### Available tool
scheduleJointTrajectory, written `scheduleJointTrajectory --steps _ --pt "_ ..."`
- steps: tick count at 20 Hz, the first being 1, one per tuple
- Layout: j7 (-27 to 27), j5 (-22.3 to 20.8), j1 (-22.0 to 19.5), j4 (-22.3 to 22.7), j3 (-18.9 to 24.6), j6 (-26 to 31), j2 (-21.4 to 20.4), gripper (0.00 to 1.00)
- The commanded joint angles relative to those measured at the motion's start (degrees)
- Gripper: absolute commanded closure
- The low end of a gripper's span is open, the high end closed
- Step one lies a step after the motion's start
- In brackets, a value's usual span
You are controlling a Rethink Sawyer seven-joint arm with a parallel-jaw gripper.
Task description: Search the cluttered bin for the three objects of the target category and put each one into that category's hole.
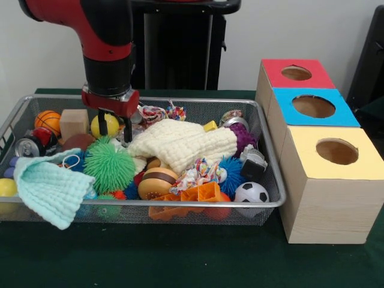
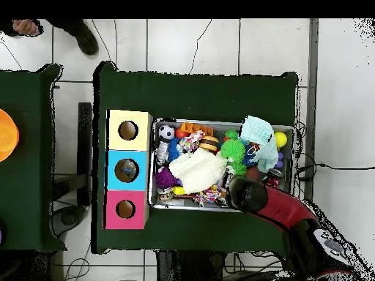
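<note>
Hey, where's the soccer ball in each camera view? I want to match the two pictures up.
Front view: the soccer ball lies in the wire bin's near right corner, beside the yellow-topped box.
Overhead view: the soccer ball is in the bin's upper left corner.
Shared landmark: the yellow-topped box, right beside that corner in both views.

Green-covered table [image 1: 192, 264] across the lower frame. Directly on it: wire bin [image 1: 180, 207] at left and centre, full of toys; three boxes [image 1: 327, 198] at right, touching, topped red, blue, yellow.
</note>
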Motion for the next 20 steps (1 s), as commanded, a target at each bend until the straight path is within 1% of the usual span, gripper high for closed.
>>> scheduleJointTrajectory --steps 1,5,9,12,15,20 --pt "6.4 1.6 -2.1 -3.9 6.9 -3.6 8.7 0.0" --pt "5.6 1.8 -3.6 -7.5 8.3 -4.8 12.9 0.0" --pt "5.7 1.6 -5.2 -8.2 9.4 -7.0 14.8 0.0" --pt "5.9 1.2 -5.7 -8.6 9.5 -7.9 15.5 0.0" --pt "5.4 1.1 -6.8 -9.5 10.3 -7.5 16.2 0.0" --pt "5.5 1.0 -7.2 -9.6 10.8 -7.0 16.6 0.0"
